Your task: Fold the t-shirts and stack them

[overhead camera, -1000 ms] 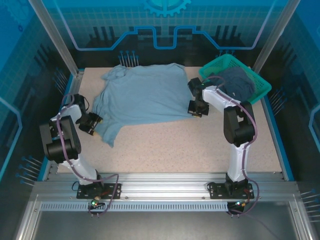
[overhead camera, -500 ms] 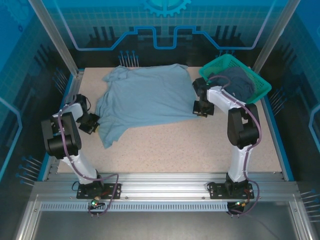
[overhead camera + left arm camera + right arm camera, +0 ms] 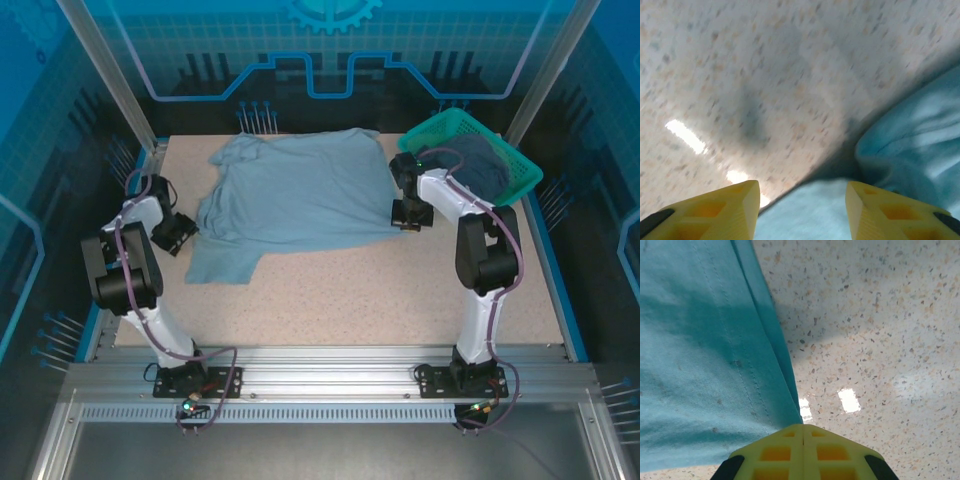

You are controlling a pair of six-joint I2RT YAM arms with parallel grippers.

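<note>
Two arms flank a pale blue-grey soft cloth t-shirt (image 3: 295, 195) spread flat on the far half of the speckled worktop (image 3: 380, 290). The left fingers (image 3: 172, 237), now apart, have released its left edge and backed away. The right fingers (image 3: 802, 432) stay pinched on the right hem. Smoothing seems done, so folding likely follows.

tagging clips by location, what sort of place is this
Probably a robot lab or demo cell: two arms bolted to a metal rail, a speckled table, and blue circuit-print panels walling it in.
</note>
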